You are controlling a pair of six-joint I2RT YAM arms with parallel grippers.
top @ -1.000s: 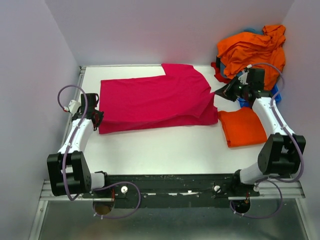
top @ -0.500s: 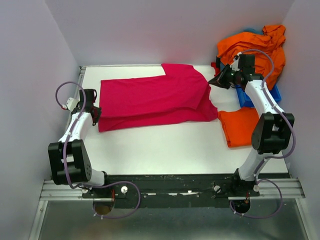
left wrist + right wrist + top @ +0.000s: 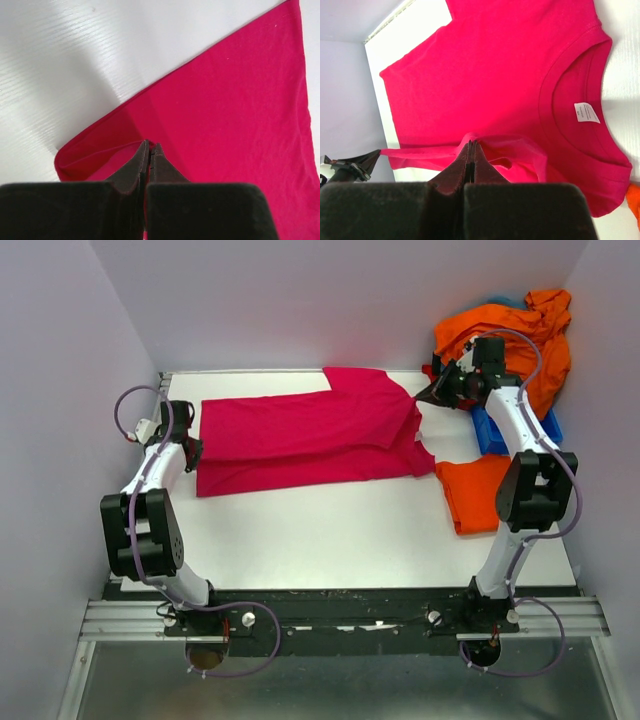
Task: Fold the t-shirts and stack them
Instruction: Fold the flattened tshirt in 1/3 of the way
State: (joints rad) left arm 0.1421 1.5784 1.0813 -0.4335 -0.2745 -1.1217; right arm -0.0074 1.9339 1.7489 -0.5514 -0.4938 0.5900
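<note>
The magenta-pink t-shirt lies across the back of the white table, partly folded lengthwise. My left gripper is shut on its left edge; the pinched hem shows in the left wrist view. My right gripper is shut on the shirt's right edge near the collar and lifts a fold of cloth. The white neck label shows inside the collar. A folded orange t-shirt lies flat at the right. A heap of orange t-shirts with bits of teal and red fills the back right corner.
A blue plastic bin stands under the heap at the back right, beside my right arm. The table's bare white surface stretches in front of the pink shirt. Lilac walls close in the left, back and right sides.
Both grippers moved toward the back of the table, carrying the shirt's front edge with them. The shirt's near half now lies further back over the rest.
</note>
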